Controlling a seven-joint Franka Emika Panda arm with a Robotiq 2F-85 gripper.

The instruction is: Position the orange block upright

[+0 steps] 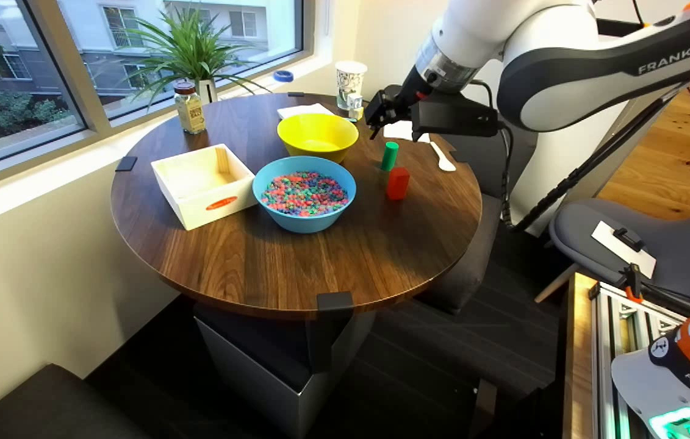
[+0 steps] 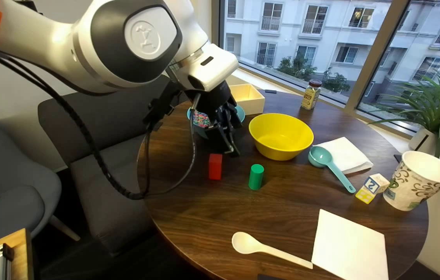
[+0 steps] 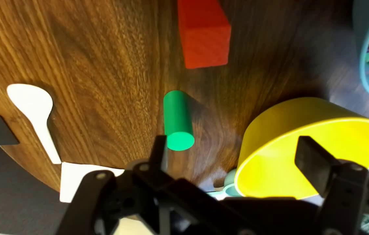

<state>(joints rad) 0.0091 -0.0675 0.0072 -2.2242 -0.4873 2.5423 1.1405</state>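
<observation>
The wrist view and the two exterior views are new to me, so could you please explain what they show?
The machine is a robot arm with an end effector for grasping. Both exterior views look at the round table from outside the arm; the wrist view looks down at it past the end effector. On the table, the orange block, which looks red, stands on end near a green cylinder. Also there are a yellow bowl, a blue bowl of small coloured pieces, a pale box, a white spoon and a paper cup. The end effector is open and holds nothing.
</observation>
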